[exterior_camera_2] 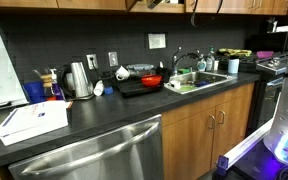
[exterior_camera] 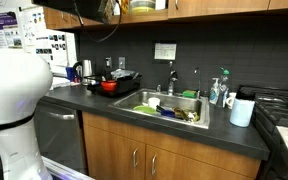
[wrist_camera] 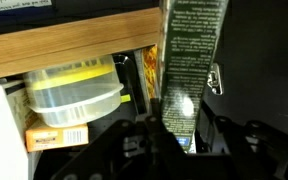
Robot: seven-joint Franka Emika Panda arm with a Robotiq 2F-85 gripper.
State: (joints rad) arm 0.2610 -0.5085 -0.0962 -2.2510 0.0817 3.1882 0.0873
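In the wrist view the claw comes in from the bottom, its fingers closed on a tall dark packet with small pale print. The packet stands nearly upright between the fingers, just in front of a cupboard shelf. To its left on the shelf, a clear tub with a yellow lid rests below an orange box with a barcode label, on a wooden board. An exterior view shows the kitchen: a dark counter, a sink, a red pot and a kettle
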